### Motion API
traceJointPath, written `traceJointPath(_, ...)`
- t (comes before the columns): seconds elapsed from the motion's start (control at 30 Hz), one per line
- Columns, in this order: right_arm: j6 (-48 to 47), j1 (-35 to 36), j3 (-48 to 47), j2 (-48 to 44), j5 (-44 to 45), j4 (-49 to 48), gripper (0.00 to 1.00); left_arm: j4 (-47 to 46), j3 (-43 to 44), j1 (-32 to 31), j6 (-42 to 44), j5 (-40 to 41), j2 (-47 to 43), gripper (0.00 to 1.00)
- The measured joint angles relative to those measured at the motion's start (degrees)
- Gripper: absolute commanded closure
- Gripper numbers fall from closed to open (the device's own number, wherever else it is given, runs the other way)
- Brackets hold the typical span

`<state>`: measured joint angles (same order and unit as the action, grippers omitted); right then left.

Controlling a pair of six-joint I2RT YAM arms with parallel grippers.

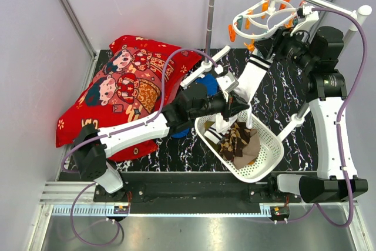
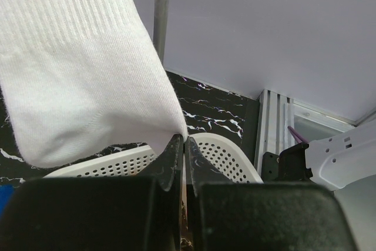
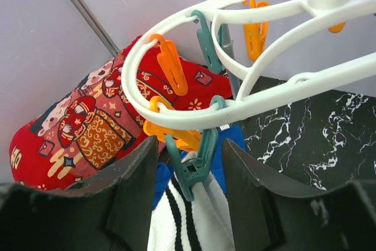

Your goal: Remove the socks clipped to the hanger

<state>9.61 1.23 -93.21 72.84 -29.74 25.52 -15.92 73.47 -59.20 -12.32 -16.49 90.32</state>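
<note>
White sock [image 1: 254,80] stretched between the hanger [image 3: 247,105] and my left claw [image 2: 184,145].

My left claw is clamped shut on the edge of the sock's toe end, which bulges up and to the left of the jaws, above the white perforated basket [image 1: 267,142]. My right claw [image 3: 191,157] stands open, one finger on each side of the teal peg [image 3: 197,166] that grips the sock's black-banded cuff under the hanger's outer ring. A brown checked sock [image 1: 238,142] lies in the basket.
</note>
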Motion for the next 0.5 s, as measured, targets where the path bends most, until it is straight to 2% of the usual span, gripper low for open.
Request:
traceJointPath(0.3, 2.7, 0.0, 0.1, 0.0, -1.1, -3.8, 0.85, 0.0, 0.0, 0.0, 0.0, 0.0, -0.1, 1.00)
traceJointPath(0.37, 3.1, 0.0, 0.2, 0.0, -1.2, -4.5, 0.88, 0.0, 0.0, 0.0, 0.0, 0.0, -0.2, 1.00)
traceJointPath(0.5, 3.9, 0.0, 0.3, 0.0, -1.2, -4.9, 0.87, 0.1, -1.2, 0.0, 0.0, 0.0, -1.1, 1.00)
